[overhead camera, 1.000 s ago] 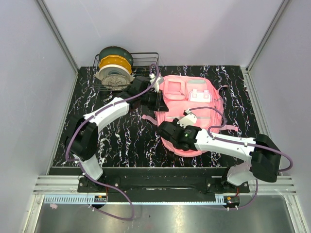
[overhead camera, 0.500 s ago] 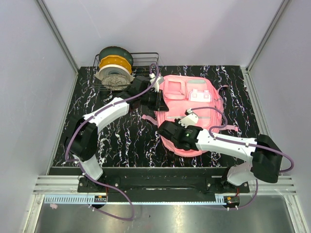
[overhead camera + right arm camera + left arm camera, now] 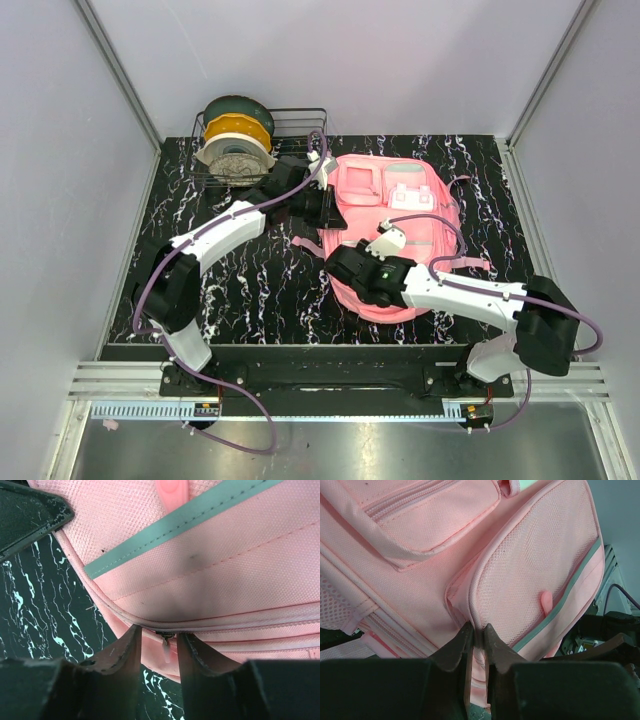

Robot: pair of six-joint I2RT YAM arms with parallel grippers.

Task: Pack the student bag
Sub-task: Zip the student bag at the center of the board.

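The pink student bag (image 3: 405,225) lies flat on the black marbled table, front pockets up. My left gripper (image 3: 328,207) is at the bag's left edge; in the left wrist view it (image 3: 477,632) is shut on a fold of the bag's pink fabric (image 3: 520,580) beside a mesh side pocket. My right gripper (image 3: 340,265) is at the bag's near-left edge. In the right wrist view it (image 3: 159,642) stands narrowly open, with a small zipper pull (image 3: 165,649) hanging between the fingers, apart from both. The bag (image 3: 225,570) fills the upper right of that view.
A wire rack (image 3: 290,125) with several plates and bowls stands at the back left corner, close to the left arm. Grey walls close in the table on the left, back and right. A pink strap (image 3: 470,262) trails off the bag's right side.
My right gripper has shifted slightly toward the bag's edge. The left gripper and the bag have stayed put.
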